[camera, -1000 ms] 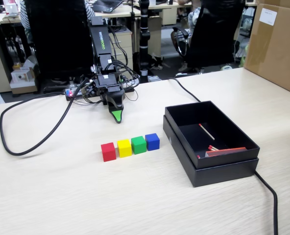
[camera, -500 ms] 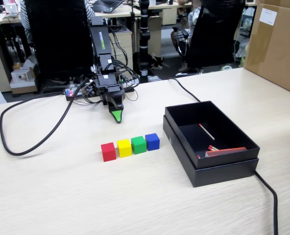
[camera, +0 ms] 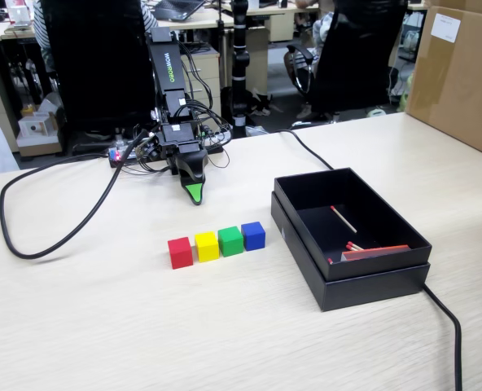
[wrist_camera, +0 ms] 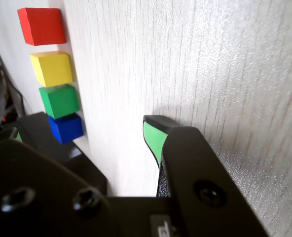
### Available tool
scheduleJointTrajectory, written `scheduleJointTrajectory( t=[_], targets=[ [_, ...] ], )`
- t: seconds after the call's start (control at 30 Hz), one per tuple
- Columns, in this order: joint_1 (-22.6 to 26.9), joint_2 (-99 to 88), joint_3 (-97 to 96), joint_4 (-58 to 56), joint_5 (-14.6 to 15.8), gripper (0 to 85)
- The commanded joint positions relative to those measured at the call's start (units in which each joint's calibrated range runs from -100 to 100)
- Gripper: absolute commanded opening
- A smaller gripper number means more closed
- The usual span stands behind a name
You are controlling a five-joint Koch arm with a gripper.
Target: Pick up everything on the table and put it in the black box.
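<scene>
Four small cubes lie in a row on the table: red, yellow, green and blue. The black box stands just right of them, nested in its lid. My gripper hangs tip-down behind the row, a little above the table and apart from every cube. In the wrist view one green-padded fingertip shows its whole pad with bare table beside it. The gripper is open and holds nothing. The same row shows there as red cube, yellow cube, green cube, blue cube.
Inside the box lie matchsticks and a reddish strip. A thick black cable loops over the table at the left and another cable runs past the box. A brown carton stands at the far right.
</scene>
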Motion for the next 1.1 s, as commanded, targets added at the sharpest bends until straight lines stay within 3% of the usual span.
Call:
scheduleJointTrajectory(
  t=[0.0,0.73,1.07],
  targets=[
    [0.0,-0.1,-0.9,-2.8,0.0,48.5],
    [1.1,0.3,0.2,-2.8,0.1,47.6],
    [-0.6,3.0,24.0,-29.6,1.0,47.1]
  ],
)
